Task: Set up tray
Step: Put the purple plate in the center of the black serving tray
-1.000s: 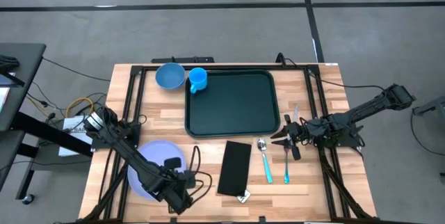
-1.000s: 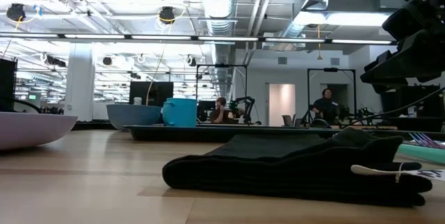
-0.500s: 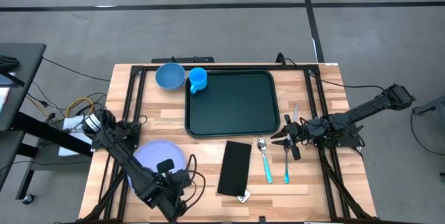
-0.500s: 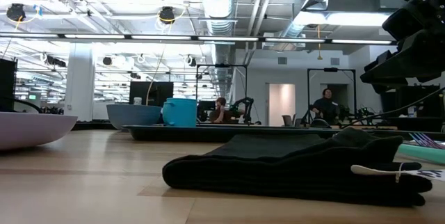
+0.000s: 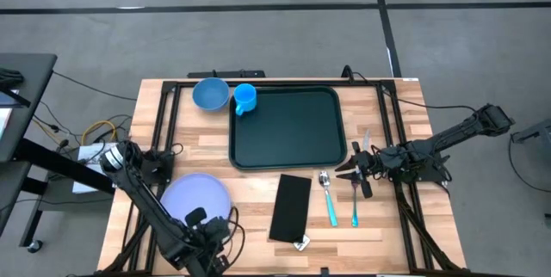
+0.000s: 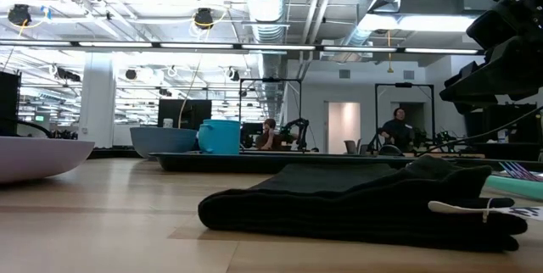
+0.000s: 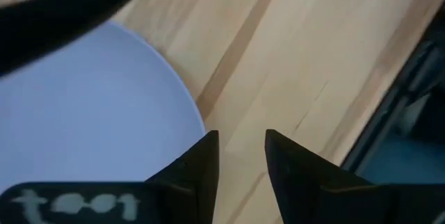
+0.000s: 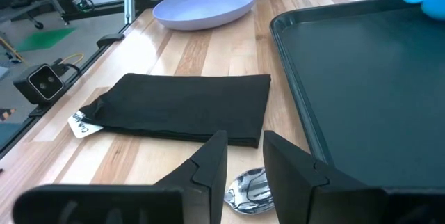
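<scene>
Left tool [image 7: 238, 156] low over plate [image 7: 83, 120] edge, fingers slightly parted

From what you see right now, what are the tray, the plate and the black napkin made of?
Tray: likely hard plastic, dark green with a dull sheen and a moulded rim. Plate: lavender, smooth and slightly glossy, plastic or melamine by its look. Napkin: matte black cloth, folded, with soft edges and a tag.
</scene>
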